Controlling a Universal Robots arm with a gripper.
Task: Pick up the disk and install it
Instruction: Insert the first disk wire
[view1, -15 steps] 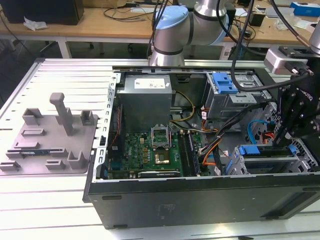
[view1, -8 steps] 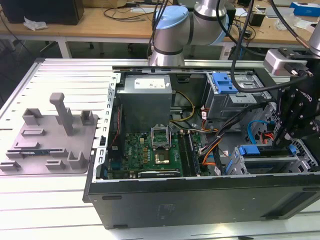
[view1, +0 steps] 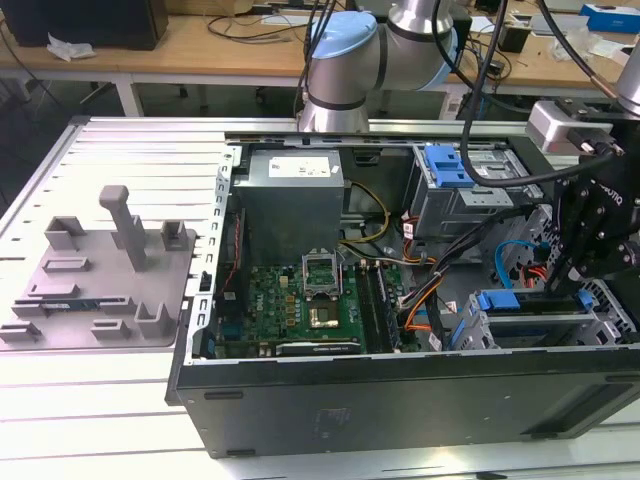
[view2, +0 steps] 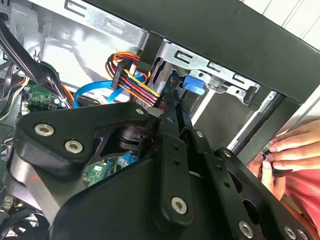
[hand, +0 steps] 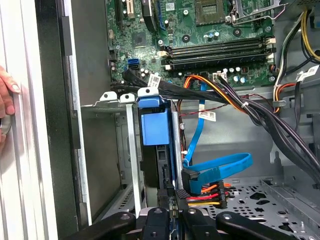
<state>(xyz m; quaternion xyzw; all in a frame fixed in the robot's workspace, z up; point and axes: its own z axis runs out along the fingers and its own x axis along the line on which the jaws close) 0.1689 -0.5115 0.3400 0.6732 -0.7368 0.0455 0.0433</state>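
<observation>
Inside case bay, disk (hand: 155, 129), hand (hand: 172, 217) above

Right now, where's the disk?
The disk sits edge-up in the drive cage inside the computer case, at the exterior view's lower right. In the first wrist view it is beside the blue cable, with the gripper at its end.

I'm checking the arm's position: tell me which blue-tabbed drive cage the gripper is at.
The cage low on the exterior view's right; the gripper hangs beside it. The other cage stands farther back, apart.
</observation>
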